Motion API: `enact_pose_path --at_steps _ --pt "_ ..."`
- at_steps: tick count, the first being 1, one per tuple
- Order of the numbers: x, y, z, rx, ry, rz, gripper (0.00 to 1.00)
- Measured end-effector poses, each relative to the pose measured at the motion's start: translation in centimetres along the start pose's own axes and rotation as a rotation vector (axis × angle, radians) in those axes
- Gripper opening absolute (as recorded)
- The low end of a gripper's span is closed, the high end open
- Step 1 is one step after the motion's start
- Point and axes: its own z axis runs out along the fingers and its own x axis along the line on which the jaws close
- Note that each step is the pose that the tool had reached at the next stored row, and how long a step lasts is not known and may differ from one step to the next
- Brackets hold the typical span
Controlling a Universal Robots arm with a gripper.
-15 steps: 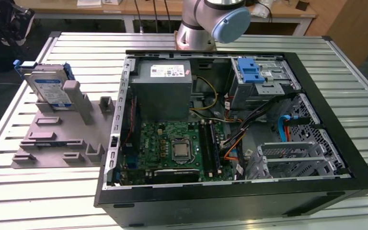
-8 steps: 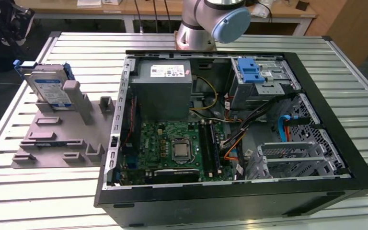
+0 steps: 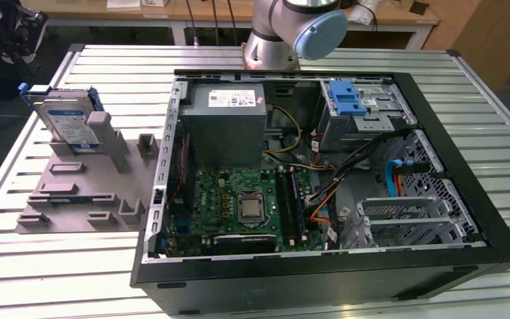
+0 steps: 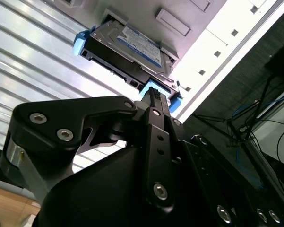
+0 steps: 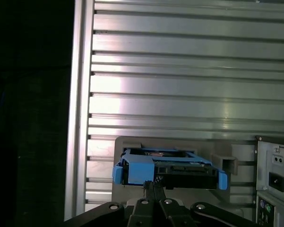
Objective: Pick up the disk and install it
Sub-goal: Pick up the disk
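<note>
Disk (image 3: pixel 67 123) stands on its edge in a grey holder (image 3: pixel 78 193). The holder sits on the metal bench (image 3: pixel 60 266), near the bench's edge on the exterior view's left. The disk is at the holder's end nearer the arm (image 3: pixel 281 33). Its white and blue label faces out, and a blue frame goes around it.

A big open computer case (image 3: pixel 326 276) lies just beside the holder, filling the middle of the bench. Inside it are a green board (image 3: pixel 246 206), a grey box (image 3: pixel 224 126) and a metal cage with a blue latch (image 3: pixel 352 100).

Both wrist views look at the disk (image 4: pixel 132 45) (image 5: pixel 167 170) in its holder. The end effector (image 4: pixel 153 92) (image 5: pixel 151 183) points at the disk's blue frame. Its two fingers are pressed together and hold nothing. I cannot tell if the tips touch the frame.
</note>
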Motion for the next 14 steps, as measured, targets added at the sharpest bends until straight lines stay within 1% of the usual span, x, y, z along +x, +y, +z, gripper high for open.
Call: enact_pose_path --at_steps 14 --pt "0.0 0.0 0.0 -0.001 0.0018 -0.042 0.11"
